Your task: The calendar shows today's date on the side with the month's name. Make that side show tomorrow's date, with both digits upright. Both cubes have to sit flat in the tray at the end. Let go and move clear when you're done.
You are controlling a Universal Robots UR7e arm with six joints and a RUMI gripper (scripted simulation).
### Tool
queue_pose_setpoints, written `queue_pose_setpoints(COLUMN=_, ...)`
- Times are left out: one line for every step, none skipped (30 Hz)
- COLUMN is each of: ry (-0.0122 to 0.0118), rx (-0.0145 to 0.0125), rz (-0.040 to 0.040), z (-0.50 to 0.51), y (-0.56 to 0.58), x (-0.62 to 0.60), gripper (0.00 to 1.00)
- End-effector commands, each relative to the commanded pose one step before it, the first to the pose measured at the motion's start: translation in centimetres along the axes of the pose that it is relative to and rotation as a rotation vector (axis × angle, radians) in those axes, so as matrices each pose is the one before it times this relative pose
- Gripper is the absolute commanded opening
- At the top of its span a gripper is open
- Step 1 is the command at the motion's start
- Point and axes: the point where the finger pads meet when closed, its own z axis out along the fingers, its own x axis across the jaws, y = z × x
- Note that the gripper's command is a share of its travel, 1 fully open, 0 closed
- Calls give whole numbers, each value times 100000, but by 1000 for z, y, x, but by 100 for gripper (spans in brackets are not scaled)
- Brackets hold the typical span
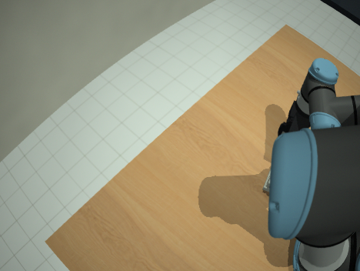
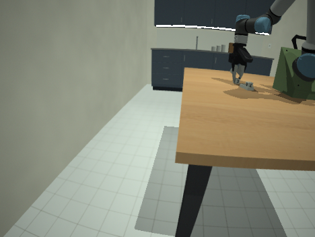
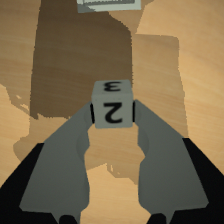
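The gripper [image 1: 284, 128] [image 2: 237, 81] [image 3: 113, 102] was clamped on a grey number cube [image 2: 237, 81] [image 3: 113, 111], with a fingertip pad pressed to each of two opposite sides. The cube was between the fingertips, low over the tabletop and outside the tray; whether it touched the wood could not be told. Two of its faces showed in the wrist view, a black 2 and, above it, a foreshortened 3, both upside down there.

Near the cube, but apart from it, lay the pale calendar tray [image 1: 266, 184] [image 2: 246, 87] [image 3: 109, 7], cut off by the wrist view's upper edge and mostly hidden by the arm from the top. A grey block stood on it in the exterior view, its markings too small to read.

The arm [image 1: 338, 181] [image 2: 252, 25] reached out over the table, its wrist bent so that the gripper pointed down. Beyond was a green pedestal [image 2: 293, 82].

The wooden table [image 1: 161, 173] [image 2: 235, 128] [image 3: 202, 80] had a light grain crossed by the arm's shadows, and a dark leg [image 2: 193, 198]. Around it were pale floor tiles [image 1: 138, 115] [image 2: 97, 168], a plain beige wall [image 1: 61, 58] [image 2: 67, 67] and dark blue kitchen cabinets [image 2: 165, 74], with a faucet [image 2: 196, 43] on the counter.
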Motion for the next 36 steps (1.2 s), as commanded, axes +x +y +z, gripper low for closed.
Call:
queue_pose_setpoints(ry=69, rx=-99, rz=-16, z=-1098, y=38, x=20, gripper=10)
queue_pose_setpoints(ry=0, rx=0, rz=0, z=-463, y=0, x=0, gripper=10)
queue_pose_setpoints(ry=0, rx=0, rz=0, z=-522, y=0, x=0, gripper=10)
queue_pose_setpoints(ry=0, rx=0, rz=0, z=-573, y=0, x=0, gripper=10)
queue_pose_setpoints(ry=0, rx=0, rz=0, z=-615, y=0, x=0, gripper=10)
queue_pose_setpoints(ry=0, rx=0, rz=0, z=-645, y=0, x=0, gripper=10)
queue_pose_setpoints(ry=0, rx=0, rz=0, z=-662, y=0, x=0, gripper=10)
queue_pose_setpoints(ry=0, rx=0, rz=0, z=-667, y=0, x=0, gripper=10)
queue_pose_setpoints(ry=0, rx=0, rz=0, z=-658, y=1, x=0, gripper=10)
queue_pose_setpoints(ry=0, rx=0, rz=0, z=-636, y=0, x=0, gripper=10)
queue_pose_setpoints(ry=0, rx=0, rz=0, z=-601, y=0, x=0, gripper=10)
queue_pose_setpoints(ry=0, rx=0, rz=0, z=-554, y=0, x=0, gripper=10)
queue_pose_setpoints(ry=0, rx=0, rz=0, z=0, y=0, x=0, gripper=10)
queue_pose_setpoints(ry=0, rx=0, rz=0, z=0, y=0, x=0, gripper=10)
queue_pose_setpoints(ry=0, rx=0, rz=0, z=-496, y=0, x=0, gripper=10)
queue_pose_setpoints(ry=0, rx=0, rz=0, z=-429, y=0, x=0, gripper=10)
queue_pose_setpoints(ry=0, rx=0, rz=0, z=-357, y=0, x=0, gripper=10)
queue_pose_setpoints(ry=0, rx=0, rz=0, z=-281, y=-1, x=0, gripper=10)
queue_pose_setpoints(ry=0, rx=0, rz=0, z=-206, y=1, x=0, gripper=10)
queue_pose_setpoints(ry=0, rx=0, rz=0, z=-136, y=0, x=0, gripper=10)
queue_pose_setpoints(ry=0, rx=0, rz=0, z=-76, y=0, x=0, gripper=10)
queue_pose_setpoints(ry=0, rx=0, rz=0, z=-30, y=0, x=0, gripper=10)
queue_pose_setpoints(ry=0, rx=0, rz=0, z=-5, y=0, x=0, gripper=10)
queue_pose_setpoints(ry=0, rx=0, rz=0, z=0, y=0, x=0, gripper=10)
queue_pose_setpoints(ry=0, rx=0, rz=0, z=0, y=0, x=0, gripper=10)
queue_pose_setpoints(ry=0, rx=0, rz=0, z=0, y=0, x=0, gripper=10)
queue_pose_setpoints(ry=0, rx=0, rz=0, z=0, y=0, x=0, gripper=10)
queue_pose_setpoints(ry=0, rx=0, rz=0, z=0, y=0, x=0, gripper=10)
queue_pose_setpoints(ry=0, rx=0, rz=0, z=0, y=0, x=0, gripper=10)
queue_pose_setpoints(ry=0, rx=0, rz=0, z=0, y=0, x=0, gripper=10)
queue_pose_setpoints(ry=0, rx=0, rz=0, z=0, y=0, x=0, gripper=10)
queue_pose_setpoints(ry=0, rx=0, rz=0, z=-4, y=-17, x=1, gripper=10)
queue_pose_setpoints(ry=0, rx=0, rz=1, z=-23, y=-107, x=8, gripper=10)
queue_pose_setpoints(ry=0, rx=-1, rz=2, z=-55, y=-254, x=18, gripper=10)
queue_pose_setpoints(ry=0, rx=-1, rz=4, z=-89, y=-430, x=28, gripper=10)
queue_pose_setpoints(ry=0, rx=-2, rz=5, z=-117, y=-609, x=34, gripper=10)
